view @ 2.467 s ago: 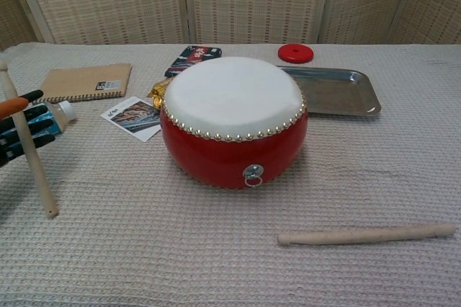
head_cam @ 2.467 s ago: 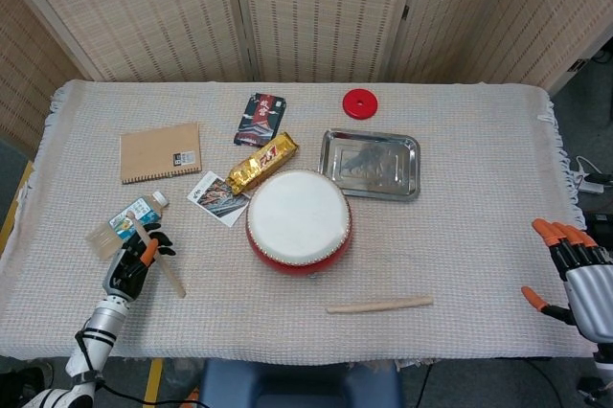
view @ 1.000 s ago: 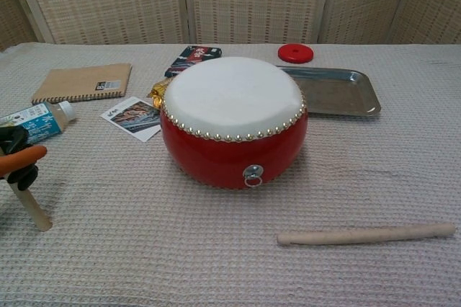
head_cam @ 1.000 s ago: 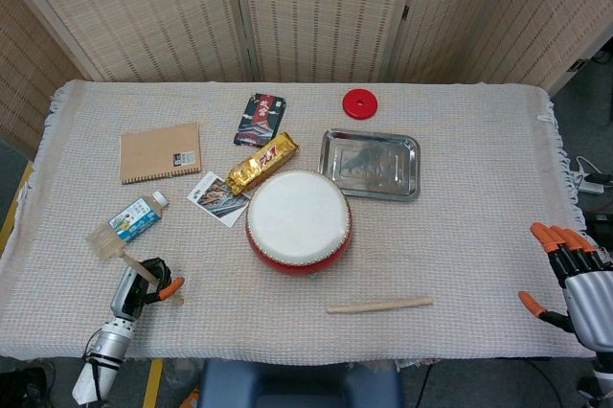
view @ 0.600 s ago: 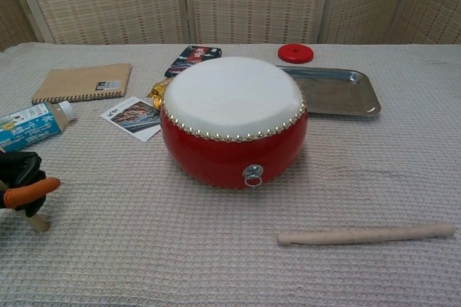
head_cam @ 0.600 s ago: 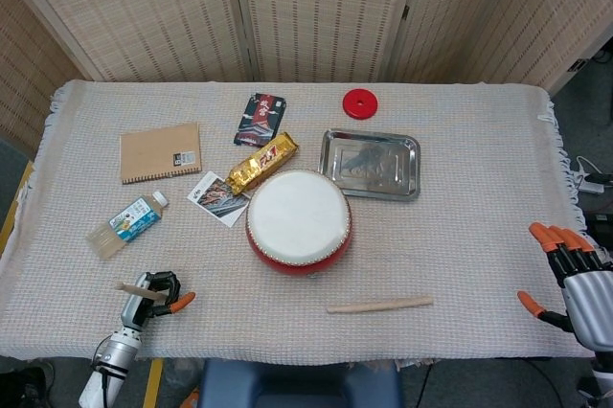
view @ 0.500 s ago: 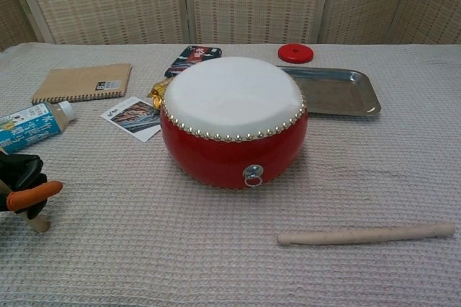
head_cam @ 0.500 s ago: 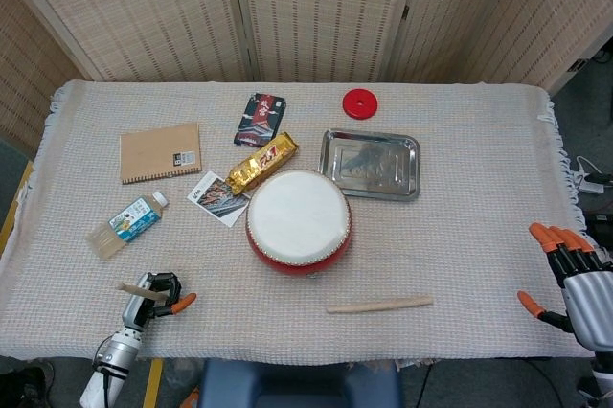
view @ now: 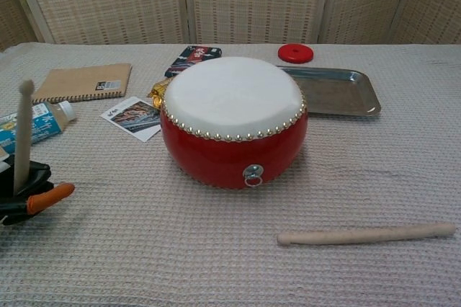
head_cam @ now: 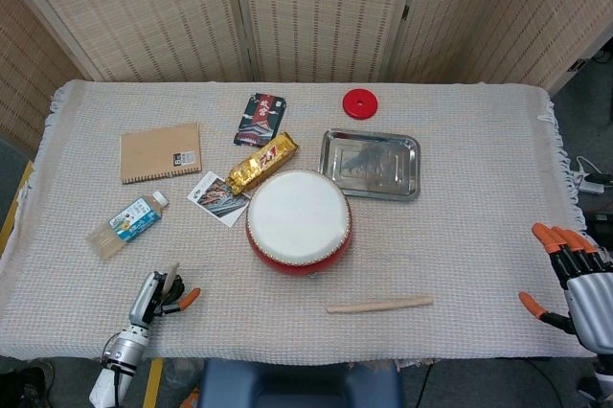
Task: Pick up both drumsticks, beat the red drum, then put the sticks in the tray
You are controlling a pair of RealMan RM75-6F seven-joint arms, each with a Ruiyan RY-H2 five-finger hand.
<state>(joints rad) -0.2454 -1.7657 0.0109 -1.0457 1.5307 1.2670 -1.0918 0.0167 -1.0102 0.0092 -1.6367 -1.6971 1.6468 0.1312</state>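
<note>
- Chest view: left hand [view: 25, 195] grips one drumstick [view: 23, 134] upright, near table's front-left corner.
- Right hand [head_cam: 575, 279]: apparently spread, empty.
- Second drumstick [view: 367, 234] unclaimed; next, right hand fetches it.

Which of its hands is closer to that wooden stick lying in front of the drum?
Right hand, open, off to the loose drumstick's right; left hand, gripping the other stick, sits farther away.

Left hand [view: 25, 195] clenched; right hand [head_cam: 575, 279] seemingly spread.
</note>
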